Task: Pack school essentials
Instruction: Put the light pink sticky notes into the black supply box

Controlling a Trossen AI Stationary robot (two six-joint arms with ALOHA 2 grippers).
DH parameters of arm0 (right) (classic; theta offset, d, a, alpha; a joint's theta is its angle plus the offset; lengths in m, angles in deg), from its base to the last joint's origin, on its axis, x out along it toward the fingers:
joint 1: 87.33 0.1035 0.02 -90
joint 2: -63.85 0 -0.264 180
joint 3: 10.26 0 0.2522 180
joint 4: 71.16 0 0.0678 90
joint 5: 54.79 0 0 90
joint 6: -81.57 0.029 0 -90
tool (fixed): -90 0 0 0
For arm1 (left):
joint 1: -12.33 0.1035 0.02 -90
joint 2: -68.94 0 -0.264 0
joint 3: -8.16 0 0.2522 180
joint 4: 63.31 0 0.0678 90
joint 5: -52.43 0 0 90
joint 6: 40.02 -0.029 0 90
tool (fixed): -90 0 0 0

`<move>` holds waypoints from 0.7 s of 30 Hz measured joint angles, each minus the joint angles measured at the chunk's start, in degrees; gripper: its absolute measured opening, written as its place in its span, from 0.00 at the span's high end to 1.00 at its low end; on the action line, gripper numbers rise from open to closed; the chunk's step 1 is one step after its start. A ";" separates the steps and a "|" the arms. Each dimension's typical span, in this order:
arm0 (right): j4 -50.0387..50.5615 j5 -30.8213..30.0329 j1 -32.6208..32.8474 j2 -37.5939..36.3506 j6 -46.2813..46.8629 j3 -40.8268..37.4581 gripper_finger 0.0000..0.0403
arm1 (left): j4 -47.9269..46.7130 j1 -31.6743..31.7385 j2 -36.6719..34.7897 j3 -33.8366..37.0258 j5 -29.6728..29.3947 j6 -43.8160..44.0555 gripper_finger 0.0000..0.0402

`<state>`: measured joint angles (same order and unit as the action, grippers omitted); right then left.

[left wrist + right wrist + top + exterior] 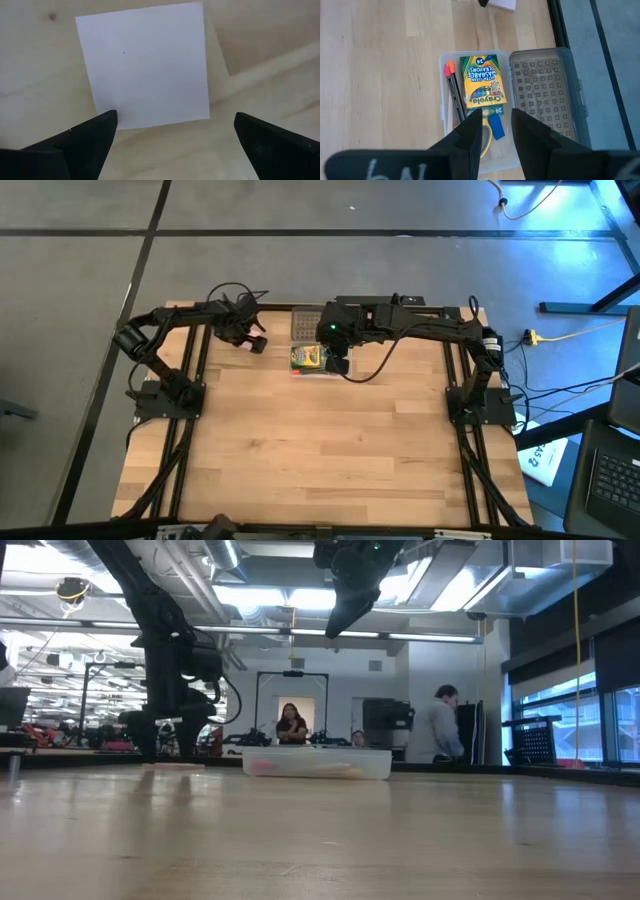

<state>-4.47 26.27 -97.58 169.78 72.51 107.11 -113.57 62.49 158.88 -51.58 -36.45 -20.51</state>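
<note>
Left pincer (pixel 172 131) gapes over the pink square pad (pixel 145 67); right pincer (pixel 496 126), parted, hangs above the "Crayola Washable Crayons" box (pixel 481 81).

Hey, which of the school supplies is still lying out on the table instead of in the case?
The pink square pad, flat on the wood under the left gripper; the crayon box lies in the clear case.

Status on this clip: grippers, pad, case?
Left gripper open over pad. Right gripper open above case; crayon box inside. Nothing in the way.
</note>
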 joint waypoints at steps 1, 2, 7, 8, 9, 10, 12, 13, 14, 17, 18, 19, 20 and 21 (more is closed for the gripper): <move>0.00 -0.01 -0.01 0.00 0.00 0.00 0.74 | -0.52 -0.54 -0.01 0.00 -0.02 0.51 0.01; 0.01 -0.01 -0.01 0.00 0.00 0.00 0.74 | -0.97 -1.14 -0.01 0.00 -0.07 1.22 0.01; 0.01 -0.01 0.01 0.00 0.00 0.00 0.74 | -2.92 -4.60 -0.01 -0.02 -0.23 4.82 0.01; 0.01 0.00 0.00 0.00 0.00 0.00 0.74 | -3.23 -5.35 -0.01 -0.02 -0.41 5.75 0.01; 0.00 -0.01 -0.01 0.00 0.00 0.00 0.74 | -3.49 -6.12 -0.01 -0.02 -0.89 6.55 0.01; -0.01 0.00 -0.01 0.00 0.00 0.00 0.74 | -3.58 -6.85 -0.01 -0.02 -1.57 7.24 0.01; 0.00 -0.01 -0.01 0.00 -0.02 0.00 0.74 | -3.54 -7.93 -0.01 0.00 -2.97 8.87 0.01; 0.00 -0.01 -0.01 0.00 0.00 0.00 0.74 | -3.56 -8.14 -0.04 0.00 -3.13 9.87 0.01; 0.01 -0.01 0.01 0.00 0.00 0.00 0.74 | -3.52 -8.13 -0.23 0.04 -3.17 10.37 0.01; 0.00 -0.01 -0.01 0.00 0.00 0.00 0.74 | -3.54 -7.94 -0.73 0.07 -3.52 10.41 0.01; -0.01 0.01 0.01 0.00 0.00 0.00 0.74 | -3.58 -7.81 -0.90 0.07 -3.62 10.41 0.01; -0.01 0.01 -0.01 0.00 0.00 0.00 0.74 | -3.60 -7.68 -1.10 0.07 -3.80 10.41 0.01; 0.01 -0.01 0.01 0.00 0.00 0.00 0.74 | -3.60 -7.54 -1.30 0.07 -4.19 10.41 0.01; -0.01 -0.01 0.00 0.00 0.00 0.00 0.74 | -3.60 -7.36 -1.56 0.07 -4.53 10.37 0.01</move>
<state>-4.48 26.26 -97.58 169.78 72.51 107.11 -117.17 55.14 157.31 -51.51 -40.97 -10.14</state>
